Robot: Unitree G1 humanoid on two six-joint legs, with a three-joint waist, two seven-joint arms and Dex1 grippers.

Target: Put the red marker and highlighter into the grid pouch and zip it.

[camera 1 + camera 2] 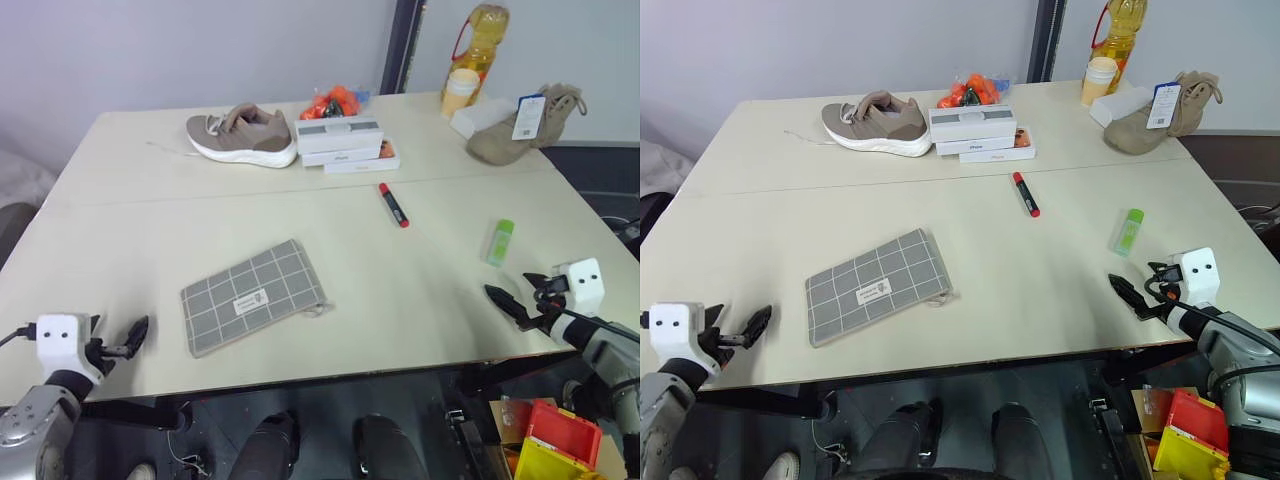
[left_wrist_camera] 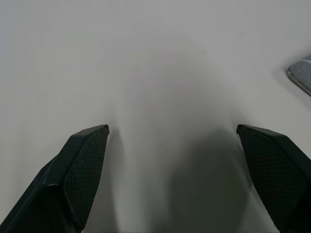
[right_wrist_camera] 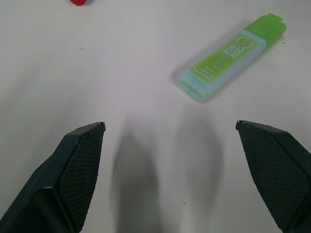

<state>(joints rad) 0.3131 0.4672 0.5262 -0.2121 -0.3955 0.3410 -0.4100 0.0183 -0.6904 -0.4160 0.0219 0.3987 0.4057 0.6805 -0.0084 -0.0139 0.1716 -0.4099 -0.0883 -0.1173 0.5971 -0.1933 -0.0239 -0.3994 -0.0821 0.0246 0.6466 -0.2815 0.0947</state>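
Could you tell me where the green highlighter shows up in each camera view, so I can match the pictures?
Left eye view: highlighter lies on the table's right side, ahead of the right gripper.
Right eye view: same place, right of the red marker.
Left wrist view: not in it.
Right wrist view: just beyond the open fingers.
Shared landmark: the red marker, its tip in the right wrist view.

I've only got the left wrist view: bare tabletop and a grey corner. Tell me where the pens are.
Observer: The red marker lies mid-table, beyond the grid pouch.
Operator: Now the highlighter.
Observer: The highlighter lies just ahead of the right pincer, whose jaws are open.
Operator: Report the pouch.
Observer: It lies flat, label up, nothing on it.
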